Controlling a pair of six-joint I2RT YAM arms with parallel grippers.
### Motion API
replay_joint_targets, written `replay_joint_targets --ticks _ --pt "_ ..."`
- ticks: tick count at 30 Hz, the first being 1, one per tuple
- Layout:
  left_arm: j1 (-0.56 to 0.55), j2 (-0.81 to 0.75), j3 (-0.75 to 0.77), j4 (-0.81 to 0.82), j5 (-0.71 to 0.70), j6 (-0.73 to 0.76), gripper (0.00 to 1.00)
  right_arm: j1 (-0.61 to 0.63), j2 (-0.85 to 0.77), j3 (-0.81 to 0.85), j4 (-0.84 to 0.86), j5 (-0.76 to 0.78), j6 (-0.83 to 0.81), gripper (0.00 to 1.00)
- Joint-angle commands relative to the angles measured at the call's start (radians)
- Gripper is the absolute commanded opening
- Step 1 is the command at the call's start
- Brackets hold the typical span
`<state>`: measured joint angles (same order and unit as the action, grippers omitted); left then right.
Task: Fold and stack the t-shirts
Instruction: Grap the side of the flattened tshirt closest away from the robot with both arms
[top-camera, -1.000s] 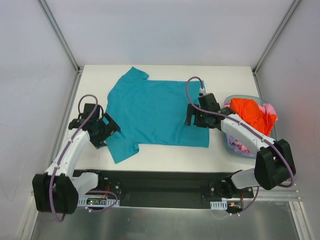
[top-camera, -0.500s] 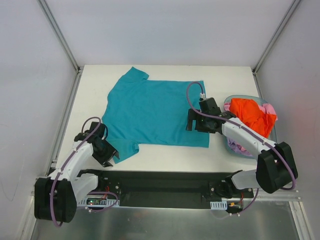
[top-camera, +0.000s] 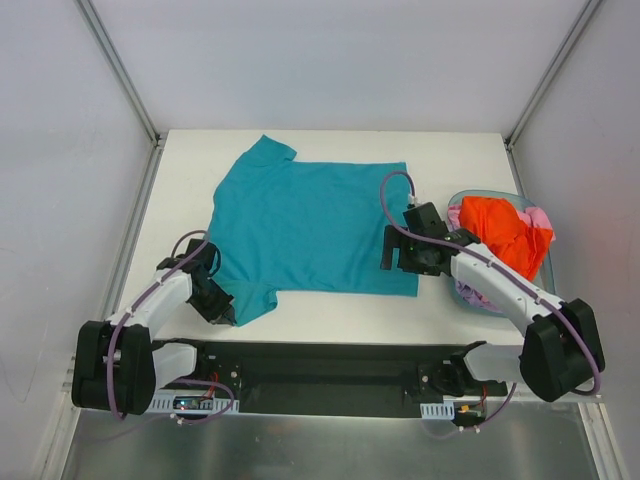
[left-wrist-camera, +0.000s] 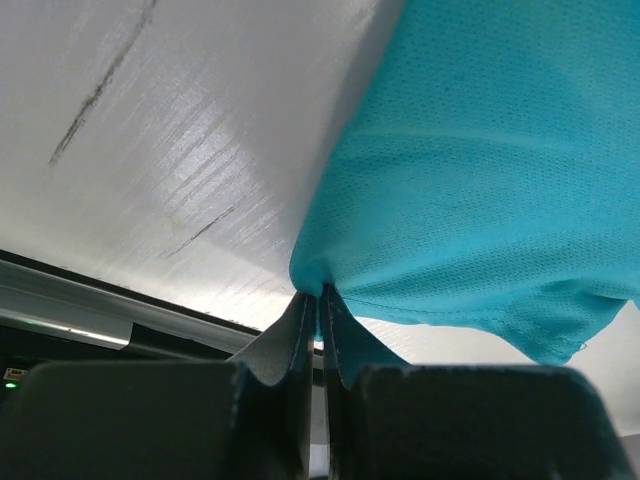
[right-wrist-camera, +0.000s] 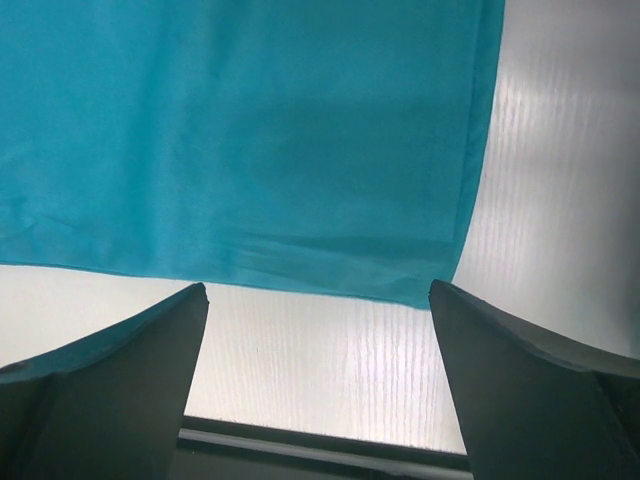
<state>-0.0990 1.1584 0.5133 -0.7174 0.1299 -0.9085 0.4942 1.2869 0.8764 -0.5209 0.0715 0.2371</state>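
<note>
A teal t-shirt lies spread flat on the white table, collar end to the left. My left gripper is shut on the edge of its near sleeve at the shirt's front left corner; in the left wrist view the fabric is pinched between the closed fingers. My right gripper hangs open just above the shirt's near right hem corner, with nothing between its fingers. More t-shirts, orange and pink, are piled in a basket at the right.
The clear blue basket stands at the table's right edge, close beside my right arm. The black rail with the arm bases runs along the near edge. Grey walls enclose the table on three sides.
My left gripper moved toward the near edge, down the shirt's left side to the near sleeve, and closed on it. The right gripper drifted slightly nearer along the right hem, still open.
</note>
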Motion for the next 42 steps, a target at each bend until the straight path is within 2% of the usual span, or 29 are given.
replay_joint_targets --ticks 1,3,6,9,10,12,13,19,23,24,25,28,32,34,36,42 --pt "-0.010 -0.048 -0.032 0.064 -0.023 -0.012 0.00 -0.002 -0.047 -0.042 -0.088 0.019 0.077 0.98" --pt "-0.010 -0.066 -0.035 0.059 -0.016 -0.013 0.00 -0.002 -0.049 -0.074 -0.091 0.028 0.094 0.99" --pt "-0.010 -0.074 -0.035 0.056 -0.018 -0.015 0.00 -0.002 -0.031 -0.109 -0.080 0.076 0.117 0.91" --pt "-0.010 -0.071 -0.022 0.049 -0.016 -0.010 0.00 -0.008 0.005 -0.128 -0.044 0.126 0.122 0.78" --pt "-0.010 -0.071 -0.019 0.047 -0.018 -0.007 0.00 -0.011 0.017 -0.126 -0.036 0.129 0.120 0.70" --pt "-0.010 -0.074 -0.012 0.041 -0.027 -0.006 0.00 -0.011 0.054 -0.122 -0.007 0.129 0.116 0.65" --pt "-0.010 -0.075 -0.009 0.038 -0.038 -0.007 0.00 -0.013 0.066 -0.119 0.007 0.126 0.111 0.56" --pt "-0.010 -0.085 0.017 0.010 -0.055 -0.006 0.00 -0.011 0.155 -0.099 0.029 0.122 0.114 0.42" --pt "-0.010 -0.103 0.013 -0.007 -0.067 -0.016 0.00 -0.013 0.167 -0.128 0.030 0.119 0.126 0.36" --pt "-0.010 -0.109 0.014 -0.010 -0.067 -0.018 0.00 -0.013 0.170 -0.140 0.030 0.114 0.130 0.33" --pt "-0.010 -0.112 0.014 -0.023 -0.067 -0.023 0.00 -0.013 0.167 -0.146 0.030 0.106 0.134 0.26" --pt "-0.010 -0.135 0.021 -0.089 -0.078 -0.036 0.00 -0.006 0.134 -0.168 -0.007 0.083 0.152 0.17" --pt "-0.011 -0.221 0.031 -0.198 -0.105 -0.044 0.00 0.044 0.033 -0.186 -0.111 0.061 0.171 0.13" --pt "-0.011 -0.262 0.043 -0.206 -0.055 -0.030 0.00 0.072 -0.021 -0.185 -0.135 0.041 0.171 0.08" --pt "-0.011 -0.282 0.062 -0.249 -0.049 -0.035 0.00 0.076 -0.061 -0.182 -0.177 0.027 0.179 0.07" --pt "-0.011 -0.318 0.134 -0.225 -0.004 0.000 0.00 0.078 -0.077 -0.111 -0.202 0.065 0.142 0.06"
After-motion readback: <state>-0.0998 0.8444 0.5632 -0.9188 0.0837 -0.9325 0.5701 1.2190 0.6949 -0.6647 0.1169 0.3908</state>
